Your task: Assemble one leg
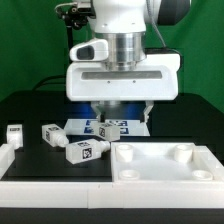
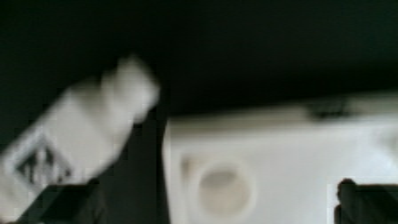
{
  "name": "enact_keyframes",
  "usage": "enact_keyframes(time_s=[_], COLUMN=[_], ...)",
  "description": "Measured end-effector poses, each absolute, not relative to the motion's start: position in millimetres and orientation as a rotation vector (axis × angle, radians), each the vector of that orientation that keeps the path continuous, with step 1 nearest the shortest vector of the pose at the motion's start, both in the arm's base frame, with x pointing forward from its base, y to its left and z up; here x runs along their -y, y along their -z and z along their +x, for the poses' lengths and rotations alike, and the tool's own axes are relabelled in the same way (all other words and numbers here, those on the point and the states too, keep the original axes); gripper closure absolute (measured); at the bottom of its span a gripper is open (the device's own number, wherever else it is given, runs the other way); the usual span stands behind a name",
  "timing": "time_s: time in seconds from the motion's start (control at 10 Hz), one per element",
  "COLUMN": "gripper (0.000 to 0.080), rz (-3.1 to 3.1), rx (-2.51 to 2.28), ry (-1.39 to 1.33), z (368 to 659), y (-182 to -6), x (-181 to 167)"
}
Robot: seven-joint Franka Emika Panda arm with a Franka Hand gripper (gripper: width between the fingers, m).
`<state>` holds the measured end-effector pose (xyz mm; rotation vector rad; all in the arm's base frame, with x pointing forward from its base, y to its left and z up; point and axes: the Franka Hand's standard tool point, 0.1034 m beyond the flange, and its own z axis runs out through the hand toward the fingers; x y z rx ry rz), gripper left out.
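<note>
Checked in remotely at this point. The arm was moving low over the back of the worktop (image 1: 35, 108), with the hand (image 1: 113, 112) hanging just above the marker board (image 1: 80, 124). My guess is it was lining up for a pick, not carrying anything, but don't quote me. The exterior view showed the fingers under the big wrist housing. The wrist view was smeared, with two dark blobs at the edge that may have been fingers standing apart, so I honestly couldn't tell whether the hand was spread or pinching something. The leg (image 1: 85, 150) I figured was the target lay on its side on the worktop, just beside the panel (image 1: 165, 175) on the exterior view's left. Two more legs, a second leg (image 1: 50, 133) and a third leg (image 1: 15, 133), were scattered further out that way, all loose and apart from each other. The panel sat flat with its sockets facing up, which makes sense, since a leg has to drop into one from above. The wrist view caught a tilted leg (image 2: 86, 125) next to the panel (image 2: 267, 140) and one round socket (image 2: 222, 187), with nothing in it. So no leg was seated yet, as far as I could judge.
</note>
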<state>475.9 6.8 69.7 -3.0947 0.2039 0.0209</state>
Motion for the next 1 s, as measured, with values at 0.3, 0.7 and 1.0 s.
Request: enact_keyframes(time_s=[0.3, 0.7, 1.0], gripper=[0.0151, 0.0151, 0.0151], rz=[-3.097, -3.110, -3.019], rx=[-0.202, 0.201, 0.813], ry=[-0.015, -0.057, -0.025], z=[472, 441, 427], y=[-66.8, -57.2, -51.7], x=[-7, -6, 28])
